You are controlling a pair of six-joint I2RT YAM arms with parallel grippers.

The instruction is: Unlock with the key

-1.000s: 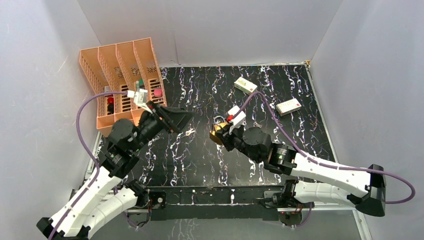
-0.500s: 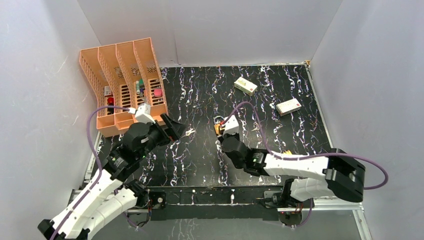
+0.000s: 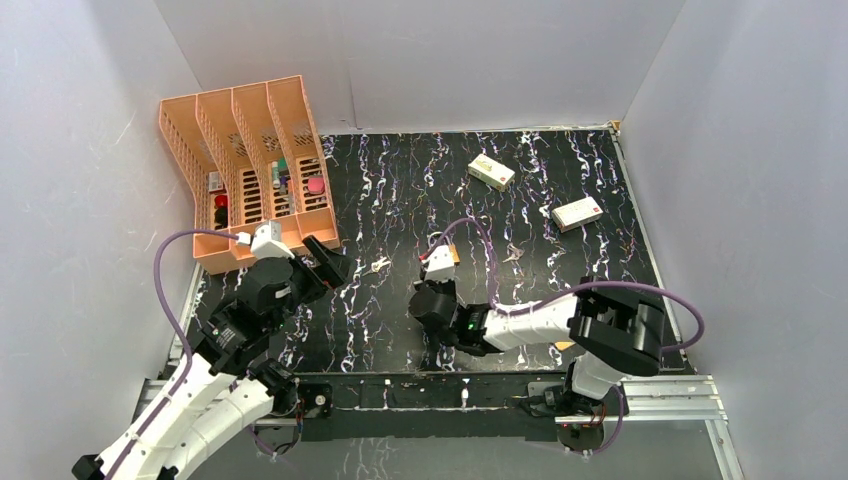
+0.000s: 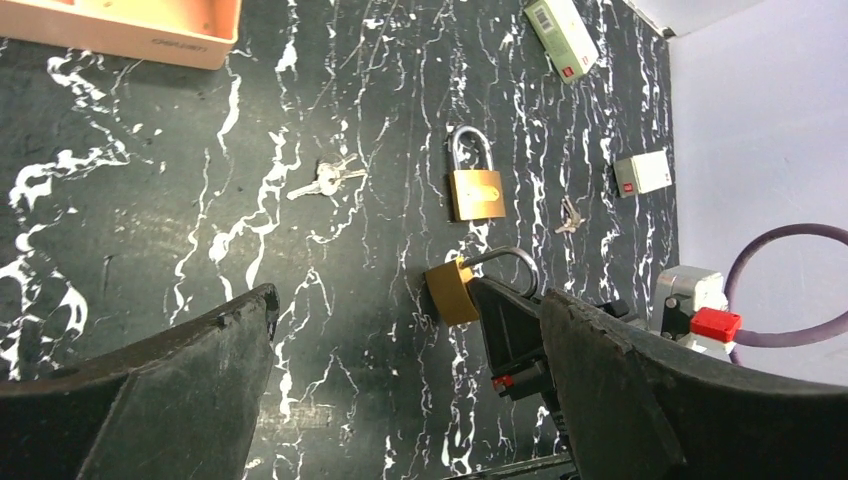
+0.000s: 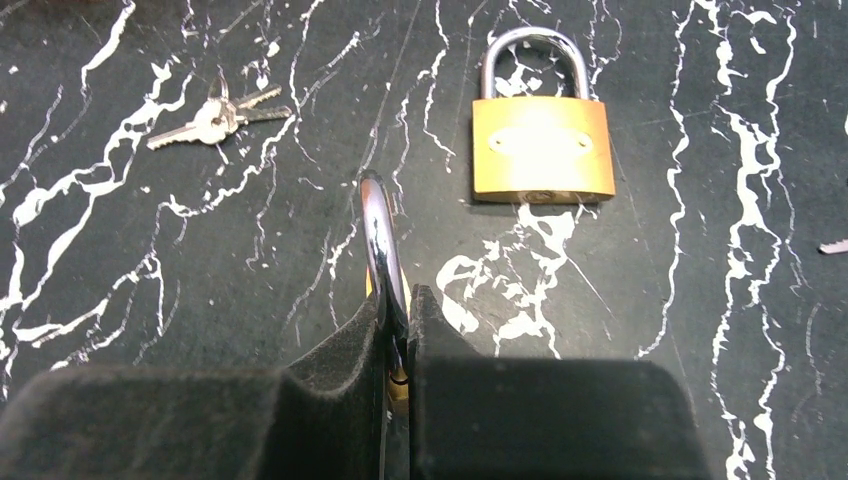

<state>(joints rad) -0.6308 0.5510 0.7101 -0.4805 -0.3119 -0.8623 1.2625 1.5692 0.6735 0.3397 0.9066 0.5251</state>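
The key [image 4: 325,180], a small silver bunch on a ring, lies flat on the black marbled table [image 3: 400,200]; it also shows in the top view as the key [image 3: 378,265] and in the right wrist view as the key [image 5: 215,118]. My left gripper [image 4: 405,300] hovers wide open short of it, holding nothing; from above the left gripper [image 3: 335,262] is just left of the key. My right gripper [image 5: 398,310] is shut on the steel shackle [image 5: 378,240] of a brass padlock [image 4: 452,292], held edge-up just above the table.
A second brass padlock [image 5: 542,150] lies flat beyond the held one. Another small key bunch [image 4: 568,215] lies to its right. An orange file organiser [image 3: 250,170] stands at the back left. Two white boxes [image 3: 491,171] [image 3: 577,213] sit at the back right.
My right arm has come nearer with the padlock, its elbow folding in. My left gripper has drawn back toward the near left, still open. The key has not moved.
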